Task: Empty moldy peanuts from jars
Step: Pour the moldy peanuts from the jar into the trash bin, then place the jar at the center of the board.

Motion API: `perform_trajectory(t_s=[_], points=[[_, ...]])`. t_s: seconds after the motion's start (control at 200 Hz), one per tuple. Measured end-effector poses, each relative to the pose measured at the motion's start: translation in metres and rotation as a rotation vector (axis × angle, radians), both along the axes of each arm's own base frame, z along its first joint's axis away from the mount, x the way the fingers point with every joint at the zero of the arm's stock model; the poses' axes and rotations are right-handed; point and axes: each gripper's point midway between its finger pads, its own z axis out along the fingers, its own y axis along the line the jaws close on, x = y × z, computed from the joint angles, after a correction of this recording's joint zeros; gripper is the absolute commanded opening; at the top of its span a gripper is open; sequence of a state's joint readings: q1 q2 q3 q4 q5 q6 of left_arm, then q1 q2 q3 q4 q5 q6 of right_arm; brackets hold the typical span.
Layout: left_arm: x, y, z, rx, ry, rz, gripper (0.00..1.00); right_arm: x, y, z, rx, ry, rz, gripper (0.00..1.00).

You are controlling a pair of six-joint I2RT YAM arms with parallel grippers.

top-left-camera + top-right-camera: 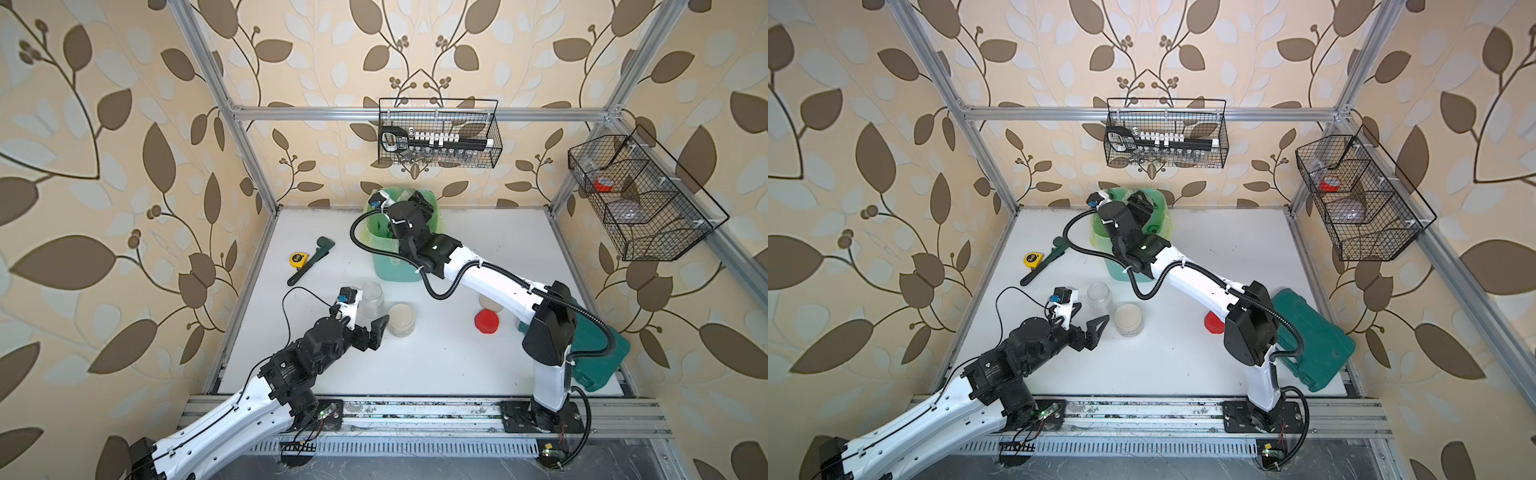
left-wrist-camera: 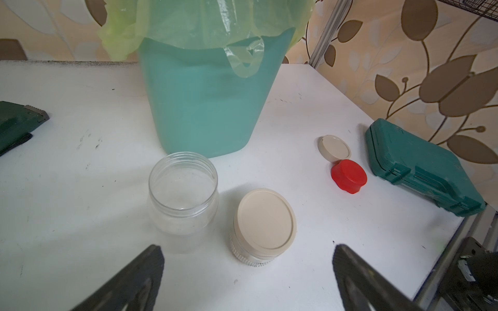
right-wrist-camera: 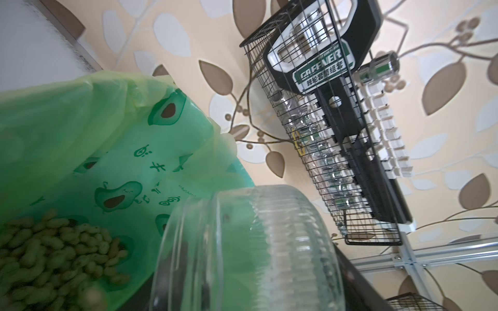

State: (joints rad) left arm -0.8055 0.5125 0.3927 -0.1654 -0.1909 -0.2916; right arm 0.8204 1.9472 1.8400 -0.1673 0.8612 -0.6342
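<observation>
Moldy peanuts (image 3: 54, 255) are piled in the green-lined bin (image 1: 395, 268), and my right gripper (image 1: 417, 202) is clamped on a squat jar (image 3: 242, 255) tipped over it. Left gripper (image 2: 248, 251) hangs wide open, holding nothing, just short of the lidded jar (image 2: 265, 223) and the open tall jar (image 2: 183, 194) on the table (image 1: 457, 357).

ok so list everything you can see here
bin: one, mint green, green liner, back of the table
peanuts: a heap, pale, inside the bin
open jar: one, clear, empty, before the bin
lidded jar: one, clear, beige-topped, beside the open jar
held jar: one, clear, over the bin
loose lid: one, beige, right of the jars
red lid: one, beside the loose lid
tape measure: one, yellow, table's left
wrench: one, dark green, beside it
tool case: one, dark green, table's right
wire baskets: two, black, back wall and right frame
left gripper: open, by the lidded jar
right gripper: shut on held jar
</observation>
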Motion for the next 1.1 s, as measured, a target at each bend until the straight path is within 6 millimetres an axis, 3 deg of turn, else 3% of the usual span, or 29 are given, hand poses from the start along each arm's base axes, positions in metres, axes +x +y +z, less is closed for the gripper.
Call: perform_trajectory(t_s=[0.195, 0.495, 0.69, 0.865, 1.1], points=[[0.000, 0.000, 0.000, 0.000, 0.000, 0.000, 0.99, 0.007, -0.026, 0.001, 0.271, 0.122, 0.034, 0.00], [0.000, 0.000, 0.000, 0.000, 0.000, 0.000, 0.99, 0.005, -0.091, 0.061, 0.877, 0.212, 0.125, 0.00], [0.000, 0.000, 0.000, 0.000, 0.000, 0.000, 0.99, 0.007, -0.119, 0.071, 1.260, 0.368, 0.253, 0.00], [0.000, 0.000, -0.001, 0.003, 0.003, 0.000, 0.99, 0.007, -0.120, 0.056, 1.488, 0.566, 0.336, 0.00], [0.000, 0.000, -0.002, 0.005, 0.005, 0.000, 0.99, -0.017, -0.106, 0.050, 1.582, 0.722, 0.407, 0.00]])
